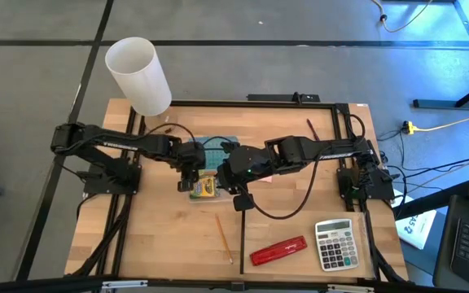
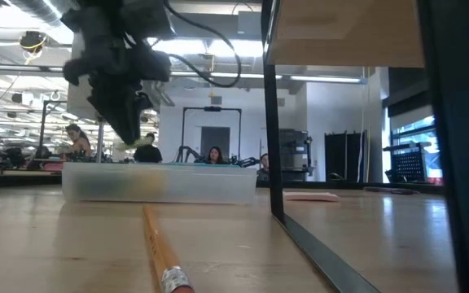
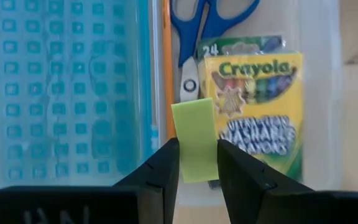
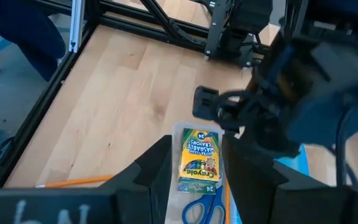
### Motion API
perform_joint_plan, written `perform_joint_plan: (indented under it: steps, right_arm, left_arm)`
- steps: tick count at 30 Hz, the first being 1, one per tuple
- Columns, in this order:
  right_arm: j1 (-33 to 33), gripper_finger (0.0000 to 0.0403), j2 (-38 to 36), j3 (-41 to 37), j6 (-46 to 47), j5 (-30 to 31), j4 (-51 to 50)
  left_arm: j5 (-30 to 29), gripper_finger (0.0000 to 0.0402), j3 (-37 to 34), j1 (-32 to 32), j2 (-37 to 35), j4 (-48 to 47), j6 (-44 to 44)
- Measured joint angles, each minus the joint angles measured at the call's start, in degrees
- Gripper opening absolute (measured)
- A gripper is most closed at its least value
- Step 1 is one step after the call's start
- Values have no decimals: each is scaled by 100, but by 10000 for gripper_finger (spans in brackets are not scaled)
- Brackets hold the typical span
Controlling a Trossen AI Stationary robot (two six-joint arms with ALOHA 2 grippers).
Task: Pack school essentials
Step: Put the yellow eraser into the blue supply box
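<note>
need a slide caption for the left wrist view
Left gripper holds a light green eraser above the clear box with the crayon box and blue-handled scissors.

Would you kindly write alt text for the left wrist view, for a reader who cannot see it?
The left gripper holds a light green eraser between its fingers, above a clear plastic box. Inside lie a yellow Crayola crayon box, blue-handled scissors and an orange pencil.
</note>
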Motion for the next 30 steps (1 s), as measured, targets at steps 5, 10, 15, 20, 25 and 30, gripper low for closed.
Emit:
perform_joint_plan:
  steps: [5,10,15,20,25,30]
  right_arm:
    - [-2,142,0,0,0,6,26]
    - [-2,142,0,0,0,8,24]
    - [0,142,0,0,0,8,28]
    - [-2,142,0,0,20,10,61]
    - [-2,142,0,0,20,10,74]
    - [-2,142,0,0,21,11,74]
  left_arm:
    - [-7,96,0,32,269,158,268]
    - [-4,96,0,33,453,154,321]
    - [-7,96,-7,33,534,171,428]
    - [-9,96,-7,31,527,183,462]
    - [-12,96,-6,31,527,186,464]
    - [-11,96,-6,31,527,186,464]
